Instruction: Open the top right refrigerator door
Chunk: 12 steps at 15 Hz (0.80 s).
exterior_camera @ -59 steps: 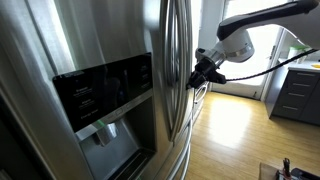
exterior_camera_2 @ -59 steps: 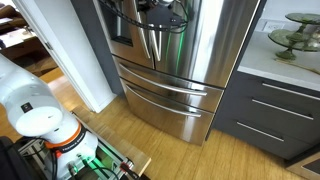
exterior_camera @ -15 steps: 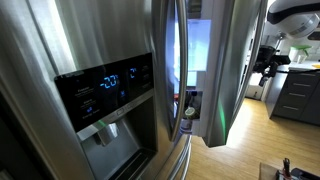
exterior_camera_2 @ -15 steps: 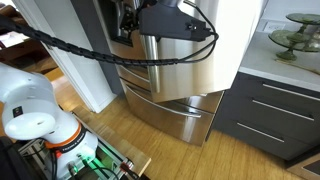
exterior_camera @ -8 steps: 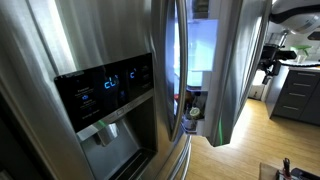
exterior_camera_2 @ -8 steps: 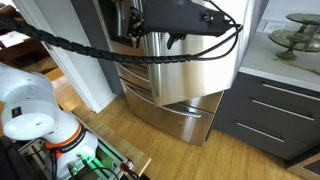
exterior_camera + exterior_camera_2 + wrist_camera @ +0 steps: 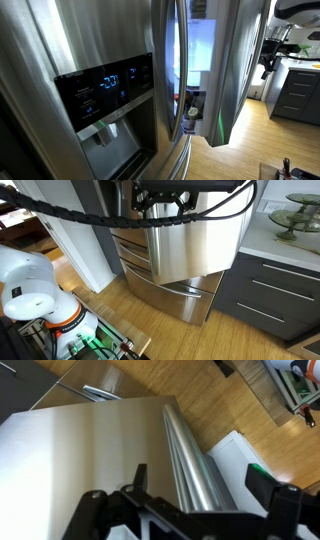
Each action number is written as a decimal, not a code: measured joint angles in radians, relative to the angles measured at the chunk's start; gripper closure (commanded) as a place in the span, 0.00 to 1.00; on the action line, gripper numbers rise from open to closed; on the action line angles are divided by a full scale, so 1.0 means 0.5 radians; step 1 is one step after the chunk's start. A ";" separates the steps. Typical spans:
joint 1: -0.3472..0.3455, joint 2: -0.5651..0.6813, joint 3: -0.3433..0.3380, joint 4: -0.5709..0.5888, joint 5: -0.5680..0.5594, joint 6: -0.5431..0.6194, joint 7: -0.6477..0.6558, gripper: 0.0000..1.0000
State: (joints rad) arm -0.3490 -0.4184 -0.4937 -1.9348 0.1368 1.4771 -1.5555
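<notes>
Top right refrigerator door (image 7: 238, 60) stands well ajar: in an exterior view I see the lit interior (image 7: 200, 55) between it and the dispenser door (image 7: 105, 90) w/ its blue display. In an exterior view from above, the door's steel face (image 7: 185, 245) juts out over the lower drawer front (image 7: 190, 300) and the wood floor (image 7: 150, 325).

Gripper (image 7: 190, 495) sits at the door's handle side. In the wrist view the fingers (image 7: 95, 505) are spread apart w/ the long bar handle (image 7: 192, 455) running between them. They straddle it, not clamped on it, far as I can tell. So any pull comes from one finger hooked behind the bar, not from a squeeze. Can't see the contact itself.

I'd call the step mostly done; what's left is backing the open gripper away from the handle. To do that well:
- Move on an arc about the hinge, not a straight line, or the bar slips out of the open fingers
- Keep the wrist steady so the bar stays centred between the fingers till they clear it
- Go slow and watch the black cable (image 7: 60, 218) draped across the fridge front
- Mind the grey cabinets (image 7: 275, 285) on the hinge side; the door edge swings that way, so don't knock it into them
</notes>
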 measured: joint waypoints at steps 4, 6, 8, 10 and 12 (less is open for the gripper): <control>-0.010 -0.156 0.022 0.036 -0.094 0.000 0.134 0.00; -0.021 -0.235 0.026 0.057 -0.102 0.000 0.246 0.00; -0.029 -0.319 0.034 0.075 -0.102 0.000 0.407 0.00; -0.031 -0.398 0.050 0.089 -0.102 0.000 0.599 0.00; -0.033 -0.470 0.079 0.103 -0.102 0.023 0.808 0.00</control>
State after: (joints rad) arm -0.3652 -0.6534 -0.4543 -1.8834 0.0858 1.4888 -1.1517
